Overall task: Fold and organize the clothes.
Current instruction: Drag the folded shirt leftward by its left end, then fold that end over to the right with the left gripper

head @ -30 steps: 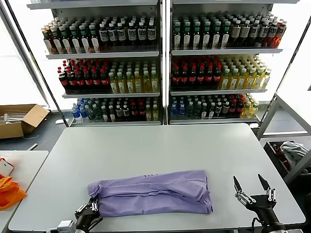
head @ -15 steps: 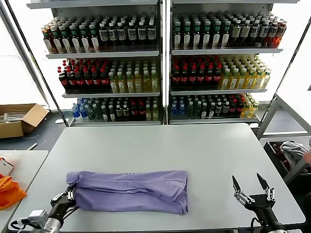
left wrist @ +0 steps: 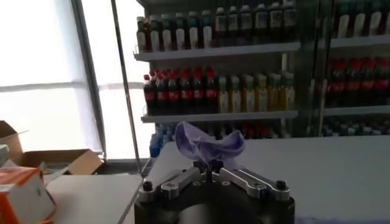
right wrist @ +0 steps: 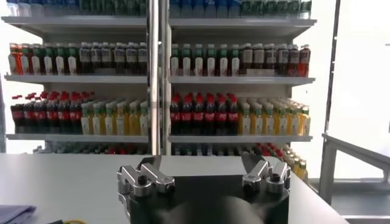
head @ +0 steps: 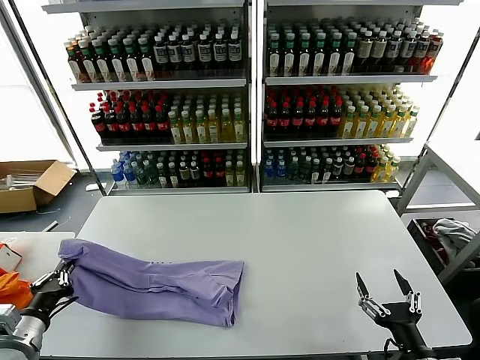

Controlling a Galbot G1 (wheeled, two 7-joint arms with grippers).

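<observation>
The lavender T-shirt (head: 157, 283) lies folded into a long band across the table's front left, its left end at the table's left edge. My left gripper (head: 63, 276) is shut on that left end. In the left wrist view the gripper (left wrist: 211, 171) pinches a bunched tuft of the lavender fabric (left wrist: 209, 143). My right gripper (head: 384, 289) is open and empty above the table's front right corner, well apart from the shirt. In the right wrist view the gripper (right wrist: 203, 163) stands wide open, and a corner of the shirt (right wrist: 13, 212) shows far off.
A white table (head: 300, 232) carries the shirt. A bright orange cloth (head: 13, 292) lies on a second table (head: 30, 251) at the left. Bottle shelves (head: 247, 105) stand behind. A cardboard box (head: 30, 184) sits on the floor, and a white-and-grey cloth (head: 454, 232) lies at the right.
My left gripper has dragged the shirt leftward across the table, from the front middle to the left edge. The right gripper has barely moved.
</observation>
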